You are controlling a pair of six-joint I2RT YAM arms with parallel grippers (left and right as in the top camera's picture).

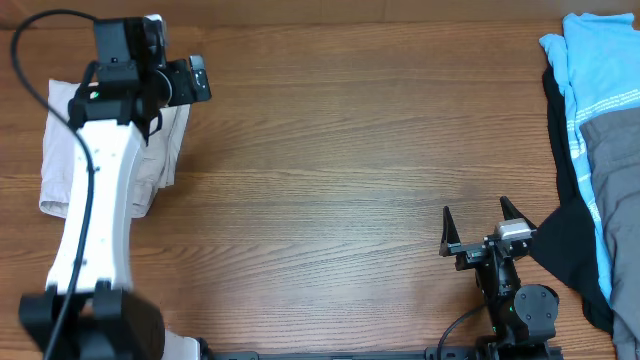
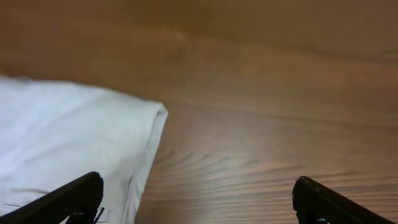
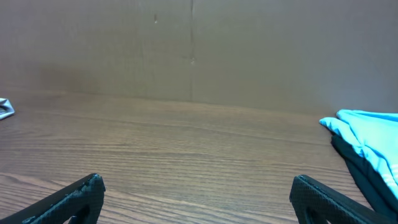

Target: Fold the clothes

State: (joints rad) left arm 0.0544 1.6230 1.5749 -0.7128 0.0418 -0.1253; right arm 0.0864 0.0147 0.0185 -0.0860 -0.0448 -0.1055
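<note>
The light beige shorts point(image 1: 165, 150) lie folded in a compact stack at the table's far left, partly hidden under my left arm. In the left wrist view the shorts point(image 2: 74, 130) fill the left side, with one corner ending on bare wood. My left gripper point(image 1: 195, 82) hovers over the stack's upper right edge; its fingers point(image 2: 198, 180) are wide open and hold nothing. My right gripper point(image 1: 477, 210) hovers still at the front right, far from the shorts. It is open and empty point(image 3: 198, 180) over bare wood.
A pile of other garments lies along the right edge: a light blue striped one point(image 1: 590, 60), a grey one point(image 1: 615, 150) and a black one point(image 1: 570, 250). The blue and black edges show in the right wrist view point(image 3: 367, 134). Wood-grain table point(image 1: 350, 150) lies between.
</note>
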